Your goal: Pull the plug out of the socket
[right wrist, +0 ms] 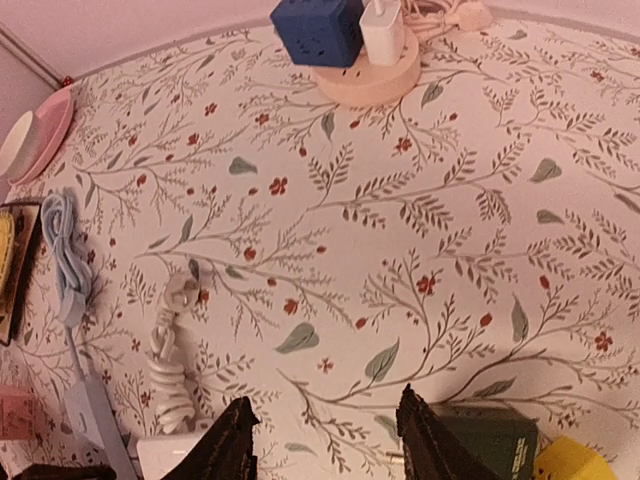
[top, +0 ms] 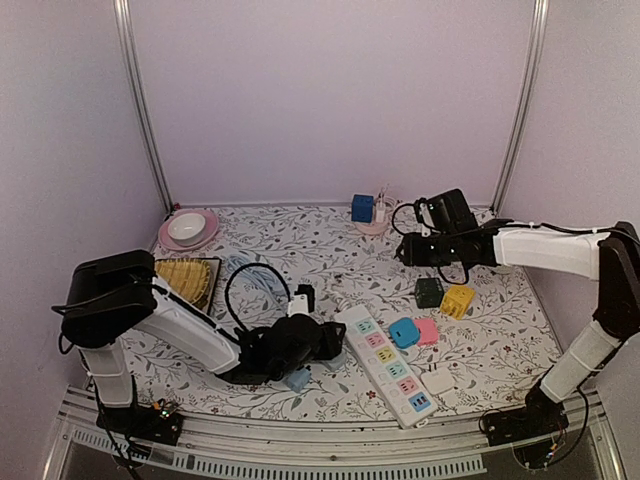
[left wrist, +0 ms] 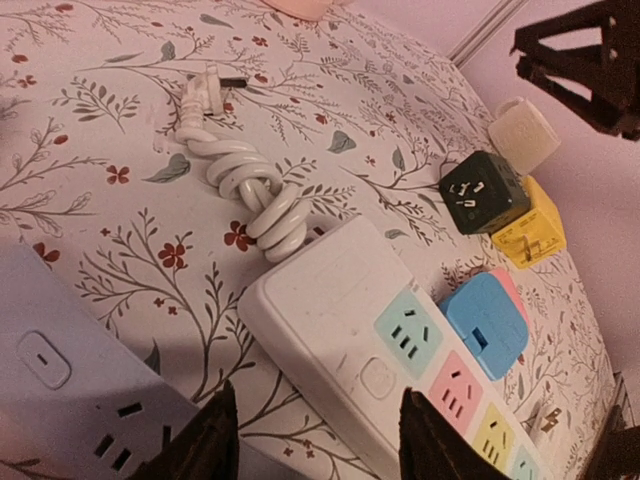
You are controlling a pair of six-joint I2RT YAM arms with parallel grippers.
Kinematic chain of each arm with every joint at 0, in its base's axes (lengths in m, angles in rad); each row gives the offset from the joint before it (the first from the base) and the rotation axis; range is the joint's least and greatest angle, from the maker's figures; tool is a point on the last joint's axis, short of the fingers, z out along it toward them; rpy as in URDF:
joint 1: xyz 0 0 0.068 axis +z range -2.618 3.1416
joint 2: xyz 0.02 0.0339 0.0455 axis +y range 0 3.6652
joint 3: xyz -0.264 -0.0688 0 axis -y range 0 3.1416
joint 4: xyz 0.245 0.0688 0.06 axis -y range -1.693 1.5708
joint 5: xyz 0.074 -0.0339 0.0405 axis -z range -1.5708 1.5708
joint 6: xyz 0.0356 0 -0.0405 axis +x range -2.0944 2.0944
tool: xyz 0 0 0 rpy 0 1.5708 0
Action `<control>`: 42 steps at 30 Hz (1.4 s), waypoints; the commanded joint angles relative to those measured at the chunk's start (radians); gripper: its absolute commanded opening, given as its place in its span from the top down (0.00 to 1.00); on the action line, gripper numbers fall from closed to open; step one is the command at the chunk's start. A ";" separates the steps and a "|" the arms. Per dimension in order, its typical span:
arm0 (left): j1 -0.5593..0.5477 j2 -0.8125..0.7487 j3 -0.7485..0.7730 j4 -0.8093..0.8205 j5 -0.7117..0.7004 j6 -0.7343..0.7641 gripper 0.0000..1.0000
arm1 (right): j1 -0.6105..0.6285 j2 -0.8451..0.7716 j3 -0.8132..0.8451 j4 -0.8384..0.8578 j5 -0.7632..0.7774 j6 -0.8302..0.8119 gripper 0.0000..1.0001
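A white plug (top: 379,210) and a blue cube (top: 361,207) stand in a round pink socket base (top: 373,226) at the back; the right wrist view shows the plug (right wrist: 382,30), cube (right wrist: 318,25) and base (right wrist: 365,82) far ahead. My right gripper (top: 405,248) is open and empty, hovering over bare cloth (right wrist: 325,440), well short of the base. My left gripper (top: 330,340) is open and empty at the far end of a white power strip (top: 390,365) with coloured sockets (left wrist: 340,320), its jaws beside that end (left wrist: 320,440).
A blue adapter (left wrist: 485,320) on a pink one lies beside the strip. Dark green (top: 429,291) and yellow (top: 458,300) cubes sit right of centre. The strip's coiled cord (left wrist: 250,190), a light blue cable (top: 255,275), a second pale strip (left wrist: 60,380), a pink plate (top: 188,229) and a black tray (top: 185,278) are on the left.
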 commanded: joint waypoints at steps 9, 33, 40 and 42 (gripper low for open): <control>-0.026 0.000 -0.103 -0.100 0.035 0.007 0.44 | -0.122 0.497 0.635 0.011 0.022 -0.071 0.51; -0.028 -0.035 -0.183 0.003 0.052 0.062 0.43 | -0.212 1.021 1.222 0.077 0.060 -0.055 0.58; -0.028 -0.047 -0.212 0.041 0.052 0.054 0.43 | -0.212 1.051 1.277 0.060 0.015 -0.062 0.66; -0.028 -0.042 -0.203 0.037 0.054 0.055 0.43 | -0.212 1.053 1.275 0.055 0.002 -0.059 0.69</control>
